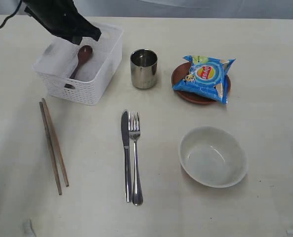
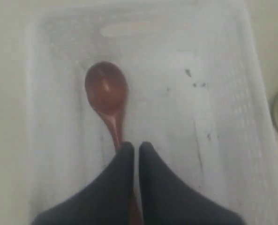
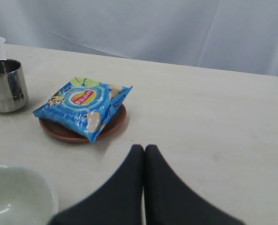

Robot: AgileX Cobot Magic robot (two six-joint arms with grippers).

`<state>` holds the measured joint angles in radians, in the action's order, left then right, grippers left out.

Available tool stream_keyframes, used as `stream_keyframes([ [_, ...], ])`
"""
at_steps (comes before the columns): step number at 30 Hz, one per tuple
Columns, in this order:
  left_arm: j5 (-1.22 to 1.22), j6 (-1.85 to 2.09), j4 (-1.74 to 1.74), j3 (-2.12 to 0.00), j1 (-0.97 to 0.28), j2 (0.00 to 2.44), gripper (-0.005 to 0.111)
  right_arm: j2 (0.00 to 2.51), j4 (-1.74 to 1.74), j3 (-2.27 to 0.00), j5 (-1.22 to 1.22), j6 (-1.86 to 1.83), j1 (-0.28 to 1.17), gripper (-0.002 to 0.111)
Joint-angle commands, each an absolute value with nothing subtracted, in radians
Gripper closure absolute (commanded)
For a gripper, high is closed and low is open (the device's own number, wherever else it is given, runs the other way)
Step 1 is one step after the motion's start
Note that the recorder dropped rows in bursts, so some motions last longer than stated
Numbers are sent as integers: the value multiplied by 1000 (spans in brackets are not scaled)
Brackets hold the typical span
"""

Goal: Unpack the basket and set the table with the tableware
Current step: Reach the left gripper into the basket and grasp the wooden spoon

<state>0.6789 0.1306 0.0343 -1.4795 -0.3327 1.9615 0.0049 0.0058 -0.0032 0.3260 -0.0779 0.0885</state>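
Wooden spoon (image 1: 82,58) lies lengthwise in basket (image 1: 94,91), bowl farthest; left claw (image 2: 134,147) hovers above it; right claw (image 3: 144,148) closed.

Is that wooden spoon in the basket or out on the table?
In the basket. The spoon sits inside its white walls, with the left end effector hovering above the spoon.

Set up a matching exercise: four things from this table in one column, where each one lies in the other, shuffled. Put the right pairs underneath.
Things
1. wooden spoon
2. chip bag
3. fork
4. chopsticks

Places
A. on the brown plate
B. on the bare table, just outside the basket
C. inside the basket
D. right beside the knife

Pairs: 1-C, 2-A, 3-D, 4-B
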Motion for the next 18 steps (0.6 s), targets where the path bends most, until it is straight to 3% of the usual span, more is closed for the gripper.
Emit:
stream_keyframes([
  [1,774,89,-92,-1474,-373,1992,74,0,0,0,322,-76,83,109],
  [4,774,-89,-296,-1474,-435,2002,73,0,0,0,322,-76,83,109],
  [10,705,-154,-385,-1493,-506,2026,73,0,0,0,322,-76,83,109],
  [15,892,-185,-360,-1615,-490,2145,53,0,0,0,322,-76,83,109],
  [18,948,-218,-355,-1668,-487,2200,53,0,0,0,322,-76,83,109],
])
